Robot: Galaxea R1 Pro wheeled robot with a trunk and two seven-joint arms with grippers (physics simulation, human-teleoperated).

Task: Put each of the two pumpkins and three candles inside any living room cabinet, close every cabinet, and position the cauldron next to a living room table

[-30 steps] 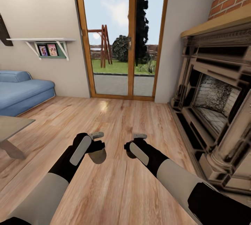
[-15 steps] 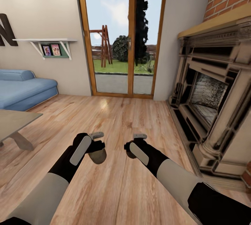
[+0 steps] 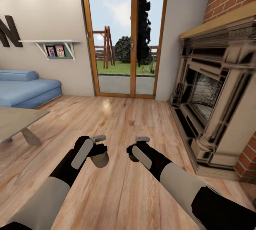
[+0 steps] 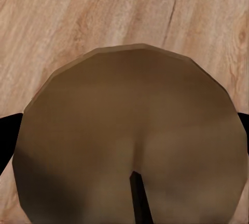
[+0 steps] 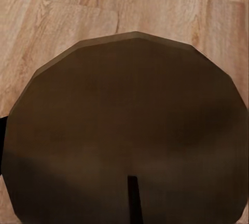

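Head camera faces glass door (image 3: 128, 37); wrist cameras face wooden floor (image 4: 62, 11) closely.

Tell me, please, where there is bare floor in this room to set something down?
The wooden floor is bare between the blue sofa and the fireplace, up to the glass door. The strip beside the table is tighter. Both the left gripper and the right gripper carry candles.
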